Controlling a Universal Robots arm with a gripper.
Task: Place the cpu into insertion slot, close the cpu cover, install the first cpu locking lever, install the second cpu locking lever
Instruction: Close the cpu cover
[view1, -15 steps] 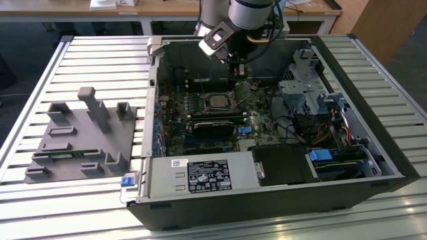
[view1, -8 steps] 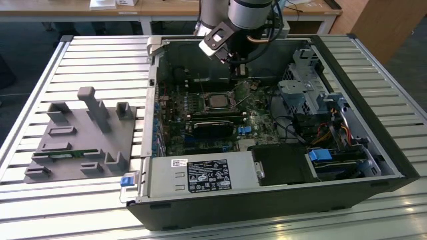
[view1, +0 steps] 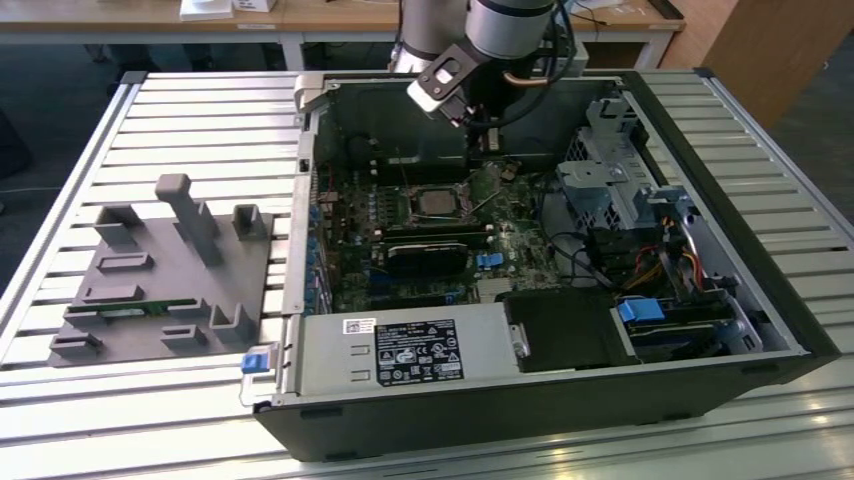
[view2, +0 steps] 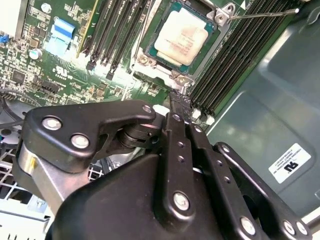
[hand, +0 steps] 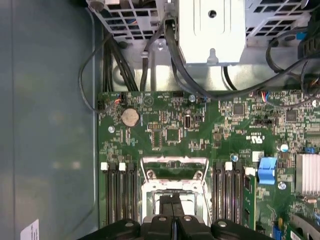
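The cpu, light, stiff and fragile, best held by its edges, sat in the slot at the case's far side, framed by the cover, with the closed, empty gripper hovering just above.

cpu silvery-grey | motherboard green | tool black | connector blue | fixture grey

In the first wrist view the gripper hides the middle of the cpu, and the picture's edge cuts off the gripper's body. In the second wrist view the edge cuts the cpu cover. In the exterior view the arm is cut off too, and it hides part of the case's far wall.
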